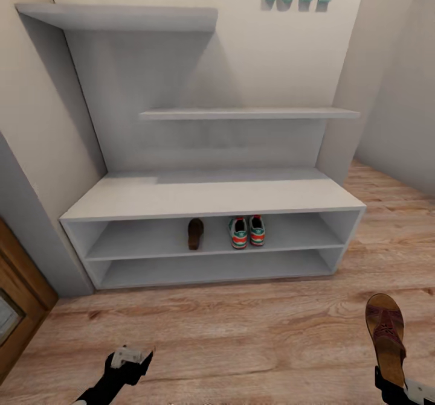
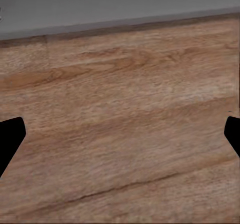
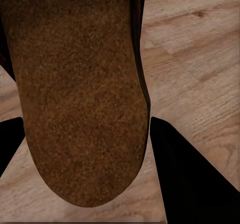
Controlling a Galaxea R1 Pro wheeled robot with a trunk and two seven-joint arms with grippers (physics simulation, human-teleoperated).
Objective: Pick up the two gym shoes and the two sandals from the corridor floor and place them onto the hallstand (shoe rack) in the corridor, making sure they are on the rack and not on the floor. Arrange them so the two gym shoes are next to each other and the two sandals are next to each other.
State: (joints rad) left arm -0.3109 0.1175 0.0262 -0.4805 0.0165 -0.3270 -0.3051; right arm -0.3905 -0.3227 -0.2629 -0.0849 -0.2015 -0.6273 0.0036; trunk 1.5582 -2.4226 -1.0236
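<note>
1. The right gripper [image 1: 396, 387] clasps the heel end of a sandal [image 1: 386, 332]. In the right wrist view the tan insole [image 3: 80, 88] runs straight out between the dark fingers [image 3: 192, 174], so the jaws are clenched on the heel and the toe points away from them, toward the rack [image 1: 211, 197].

2. The sandal's long axis runs nearly straight at the rack's open front, toe leading. It is held above the floor [image 1: 241, 332], in front of the rack's right end and well apart from it.

3. The left gripper [image 1: 130, 357] hangs in front of the rack's left half. In the left wrist view its fingertips [image 2: 10, 139] stand wide apart at the edges with bare planks between, so it is released and carries nothing.

4. On the rack's upper shelf slot lies the other sandal [image 1: 195, 233], a little left of the slot's middle, toe pointing inward.

5. Just right of it, with a gap between, the 2 gym shoes [image 1: 248, 231] stand side by side, heels facing out, about touching each other.

6. My reading: 3 of 4 shoes are on the rack, and the held sandal is the last. Its partner lies forward and to the left of the right gripper, beyond the gym shoes as seen from that arm. The free place beside the partner looks widest on its left; the gap on its right, next to the gym shoes, may be tight.

7. The right arm already has the sandal, so the move turns on carrying it leftward and forward, toe first, into the upper slot without clipping the rack's top or nudging the gym shoes.
</note>
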